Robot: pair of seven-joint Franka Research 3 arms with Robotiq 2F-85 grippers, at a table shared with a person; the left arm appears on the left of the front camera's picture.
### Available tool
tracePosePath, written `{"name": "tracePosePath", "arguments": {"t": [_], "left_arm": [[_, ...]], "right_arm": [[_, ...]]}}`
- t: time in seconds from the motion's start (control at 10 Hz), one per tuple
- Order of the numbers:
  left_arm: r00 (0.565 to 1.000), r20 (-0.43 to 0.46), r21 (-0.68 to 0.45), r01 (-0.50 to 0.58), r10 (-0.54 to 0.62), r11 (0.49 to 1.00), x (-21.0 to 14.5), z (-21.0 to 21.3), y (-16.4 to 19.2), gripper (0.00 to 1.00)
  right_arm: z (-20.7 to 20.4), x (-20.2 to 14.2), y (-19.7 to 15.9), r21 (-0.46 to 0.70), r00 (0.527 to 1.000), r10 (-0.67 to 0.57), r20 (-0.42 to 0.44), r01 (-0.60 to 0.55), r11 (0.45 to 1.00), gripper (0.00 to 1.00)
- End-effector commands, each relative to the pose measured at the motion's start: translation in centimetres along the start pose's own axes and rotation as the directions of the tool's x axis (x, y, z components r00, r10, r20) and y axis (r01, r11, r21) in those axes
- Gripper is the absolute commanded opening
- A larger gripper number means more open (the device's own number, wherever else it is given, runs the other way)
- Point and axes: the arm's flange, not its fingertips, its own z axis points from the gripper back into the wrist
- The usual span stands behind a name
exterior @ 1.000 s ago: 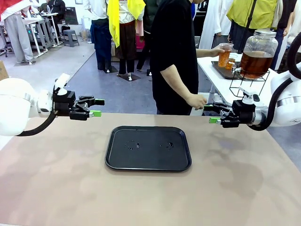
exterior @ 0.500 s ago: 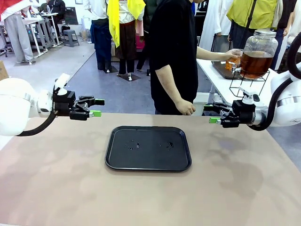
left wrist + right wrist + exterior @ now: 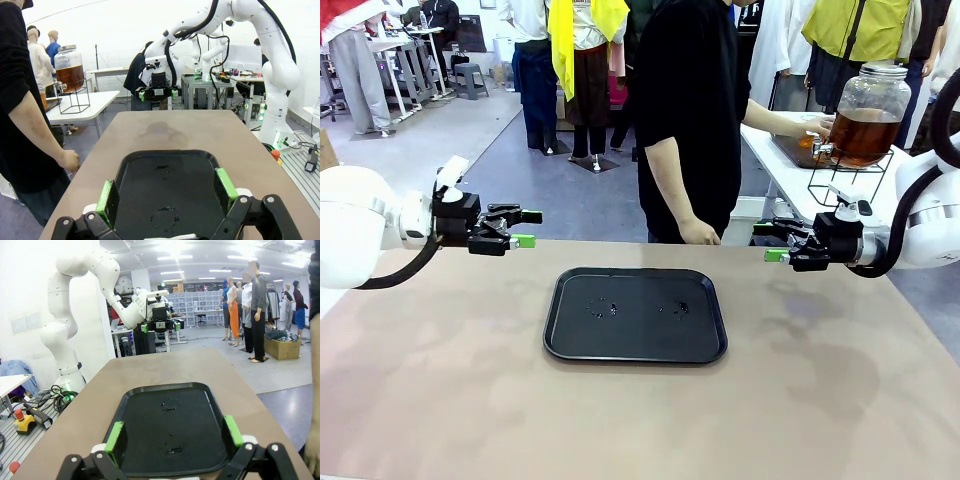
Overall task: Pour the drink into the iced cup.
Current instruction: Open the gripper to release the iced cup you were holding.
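Two pincers, the left pincer and right pincer, hover wide open and empty beside the wet black tray on the desk. The drink sits in the glass dispenser on the side table: heavy, fragile, probably slippery.

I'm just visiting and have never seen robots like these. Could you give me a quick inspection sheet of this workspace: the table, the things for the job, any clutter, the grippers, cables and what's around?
Surface: brown table, dry apart from the tray.
Job's things: black tray in the middle, holding no cup, a few droplets on it; drink dispenser with brown drink on a side table, where the person's hand reaches.
Clutter: nothing seen.
Grippers: left gripper and right gripper both open, holding nothing, hovering at opposite table edges, pointing inward.
Cables: black hose looping along each arm; loose cables on the floor.
Surroundings: a person in black at the far side.
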Motion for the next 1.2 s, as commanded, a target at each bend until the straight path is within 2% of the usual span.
{"name": "tracePosePath", "arguments": {"t": [0.0,1.1], "left_arm": [[1.000,0.004,0.014,0.000,0.000,1.000,0.16,-0.19,0.10,1.00],[1.000,0.004,0.014,0.000,0.000,1.000,0.16,-0.19,0.10,1.00]], "right_arm": [[0.01,0.29,0.05,0.002,1.000,0.005,0.004,-0.005,1.000,1.00],[0.01,0.29,0.05,0.002,1.000,0.005,0.004,-0.005,1.000,1.00]]}}
